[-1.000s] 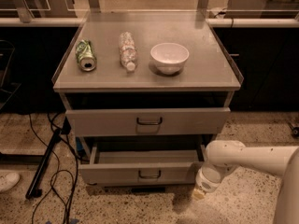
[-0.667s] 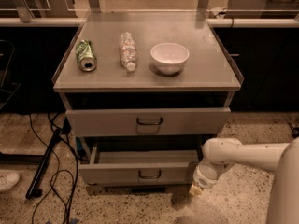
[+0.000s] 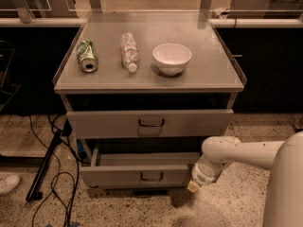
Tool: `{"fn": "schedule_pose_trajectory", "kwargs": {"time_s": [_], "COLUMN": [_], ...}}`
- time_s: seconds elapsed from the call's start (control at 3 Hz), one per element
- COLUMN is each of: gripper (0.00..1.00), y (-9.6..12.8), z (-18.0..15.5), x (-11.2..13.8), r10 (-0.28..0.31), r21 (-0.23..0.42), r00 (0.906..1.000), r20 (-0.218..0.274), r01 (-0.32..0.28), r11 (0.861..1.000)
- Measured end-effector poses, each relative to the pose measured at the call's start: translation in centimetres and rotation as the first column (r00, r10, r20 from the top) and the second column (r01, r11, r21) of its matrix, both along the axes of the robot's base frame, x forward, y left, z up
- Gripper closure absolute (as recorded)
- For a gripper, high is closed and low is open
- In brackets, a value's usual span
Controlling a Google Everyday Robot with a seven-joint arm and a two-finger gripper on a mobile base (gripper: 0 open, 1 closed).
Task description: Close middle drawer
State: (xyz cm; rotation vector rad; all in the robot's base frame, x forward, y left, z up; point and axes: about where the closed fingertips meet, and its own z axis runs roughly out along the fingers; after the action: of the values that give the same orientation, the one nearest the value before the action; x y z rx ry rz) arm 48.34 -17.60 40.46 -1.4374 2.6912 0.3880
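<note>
- While the gripper (image 3: 193,186) hangs low near the floor, I cannot tell if it is spread or pressed together.
- Just left of it: the middle drawer (image 3: 137,176), pulled out.

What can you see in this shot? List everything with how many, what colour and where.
can: 1, green, lying on its side, left of the cabinet top
bottle: 1, clear plastic, lying between can and bowl
bowl: 1, white, upright, right of the bottle
cabinet: 1, grey, centre of view
upper drawer: 1, grey, just under the top, pulled out a little
middle drawer: 1, grey, below the upper drawer, pulled out further, tray showing
cables: several, black, on the floor at left
shoe: 1, white, lower left edge
arm: 1, white, reaching in from the right
gripper: 1, pale, low beside the middle drawer's right front corner
</note>
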Motion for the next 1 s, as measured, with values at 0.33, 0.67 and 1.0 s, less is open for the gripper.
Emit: {"fn": "schedule_pose_trajectory", "kwargs": {"time_s": [0.33,0.67,1.0], "gripper": [1.00,1.00,1.00], "y": [-0.2,-0.2,0.3], "z": [0.2,0.1,0.2], "x": [0.7,1.1,2.3], "r10": [-0.021,-0.031,-0.026], "r21": [0.002,0.008,0.016], "r00": [0.9997,0.9993,0.9989], "r20": [0.016,0.022,0.039], "r01": [0.021,0.031,0.025], "r11": [1.000,0.999,1.000]}}
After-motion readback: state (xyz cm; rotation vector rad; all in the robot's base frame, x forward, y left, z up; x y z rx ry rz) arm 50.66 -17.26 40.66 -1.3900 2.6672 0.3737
